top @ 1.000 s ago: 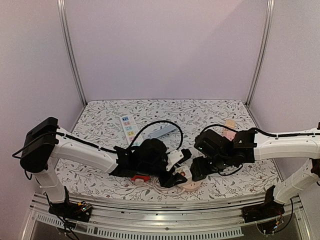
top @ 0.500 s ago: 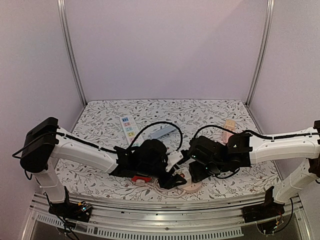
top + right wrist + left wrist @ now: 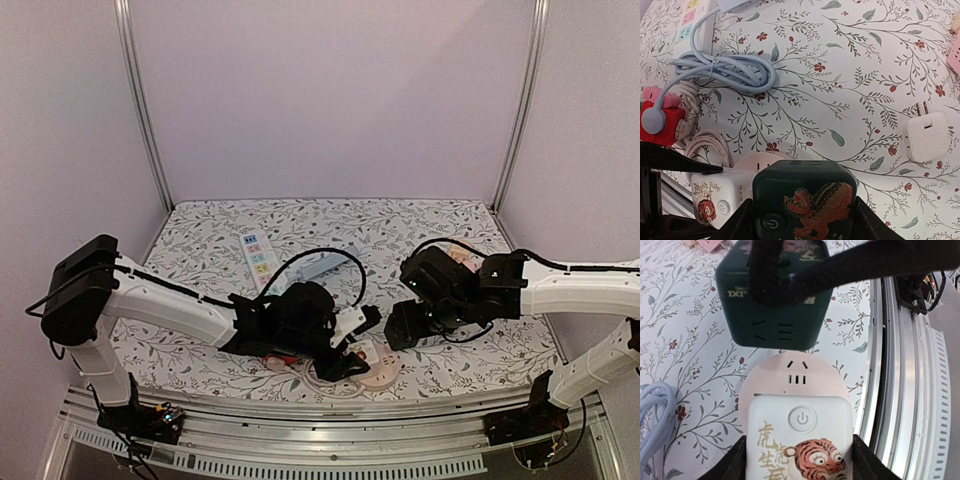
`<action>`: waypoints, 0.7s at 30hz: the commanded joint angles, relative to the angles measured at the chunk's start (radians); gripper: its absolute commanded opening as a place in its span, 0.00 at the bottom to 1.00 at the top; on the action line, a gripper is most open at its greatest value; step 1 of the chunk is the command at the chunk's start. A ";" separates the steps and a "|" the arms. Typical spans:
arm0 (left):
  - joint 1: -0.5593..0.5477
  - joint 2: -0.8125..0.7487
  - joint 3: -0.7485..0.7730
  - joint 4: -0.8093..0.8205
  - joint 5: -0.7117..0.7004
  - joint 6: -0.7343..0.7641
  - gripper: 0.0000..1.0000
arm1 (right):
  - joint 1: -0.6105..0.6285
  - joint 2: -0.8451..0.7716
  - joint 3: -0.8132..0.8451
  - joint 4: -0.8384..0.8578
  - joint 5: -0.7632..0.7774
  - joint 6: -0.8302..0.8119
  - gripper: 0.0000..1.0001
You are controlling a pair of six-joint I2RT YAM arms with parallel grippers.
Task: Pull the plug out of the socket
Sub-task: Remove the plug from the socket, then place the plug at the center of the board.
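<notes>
My right gripper (image 3: 802,222) is shut on the plug, a dark green cube (image 3: 802,200) with a dragon print and a power button. It hangs well above the table, at the far edge of the round pink socket (image 3: 795,371), whose slots lie bare. A white cube with a tiger print (image 3: 797,440) sits on the near part of that socket, and my left gripper (image 3: 797,462) is shut on its sides. In the top view the left gripper (image 3: 352,352) and right gripper (image 3: 400,325) stand close together over the pink socket (image 3: 380,375).
A coiled pale blue cable (image 3: 730,70) lies by a red cube (image 3: 660,120) and a white cord loop (image 3: 710,142). A white two-pin adapter (image 3: 927,134) lies to the right. A white power strip (image 3: 255,250) sits further back. The metal table rail (image 3: 900,390) runs close by.
My right gripper moved in toward the left one, then drew back to the right and slightly up with the green cube. The left arm has barely shifted.
</notes>
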State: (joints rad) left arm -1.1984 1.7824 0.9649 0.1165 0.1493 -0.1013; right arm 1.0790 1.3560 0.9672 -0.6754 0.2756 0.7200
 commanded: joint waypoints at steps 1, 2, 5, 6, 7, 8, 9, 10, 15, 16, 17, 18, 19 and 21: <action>-0.024 0.021 -0.013 -0.068 0.030 -0.009 0.09 | -0.017 -0.020 -0.007 0.006 -0.007 0.005 0.00; -0.024 0.021 -0.012 -0.067 0.031 -0.012 0.09 | -0.016 -0.016 -0.006 0.004 -0.004 0.001 0.00; -0.024 0.016 -0.014 -0.059 0.031 -0.019 0.09 | -0.018 -0.019 -0.003 -0.007 0.017 0.004 0.00; -0.024 0.014 -0.015 -0.058 0.029 -0.022 0.09 | -0.018 -0.023 0.000 -0.020 0.032 0.008 0.00; -0.024 0.009 -0.015 -0.060 0.025 -0.022 0.09 | -0.019 -0.025 0.009 -0.039 0.049 0.017 0.00; -0.024 0.004 -0.016 -0.066 0.017 -0.025 0.09 | -0.021 -0.026 0.022 -0.073 0.069 0.022 0.00; -0.023 -0.004 -0.018 -0.072 0.008 -0.025 0.09 | -0.026 -0.027 0.038 -0.110 0.093 0.030 0.00; -0.023 -0.014 -0.022 -0.077 -0.001 -0.029 0.09 | -0.033 -0.028 0.049 -0.150 0.111 0.033 0.00; -0.020 -0.082 -0.049 -0.062 -0.027 -0.075 0.23 | -0.148 -0.072 0.043 -0.232 0.133 0.051 0.00; -0.021 -0.093 -0.053 -0.054 -0.029 -0.088 0.28 | -0.174 -0.085 0.033 -0.236 0.130 0.050 0.00; -0.021 -0.103 -0.054 -0.044 -0.029 -0.104 0.35 | -0.204 -0.091 0.024 -0.236 0.128 0.046 0.00; -0.021 -0.110 -0.056 -0.033 -0.029 -0.121 0.43 | -0.230 -0.098 0.022 -0.237 0.125 0.042 0.00; -0.021 -0.120 -0.057 -0.023 -0.029 -0.134 0.48 | -0.253 -0.103 0.022 -0.237 0.125 0.035 0.00; -0.021 -0.135 -0.053 -0.011 -0.036 -0.158 0.58 | -0.294 -0.106 0.031 -0.235 0.129 0.014 0.00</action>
State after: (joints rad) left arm -1.1995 1.7061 0.9154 0.0830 0.1150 -0.1761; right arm 0.8490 1.2781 0.9916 -0.8795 0.3695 0.7479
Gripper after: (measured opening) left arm 0.576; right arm 0.578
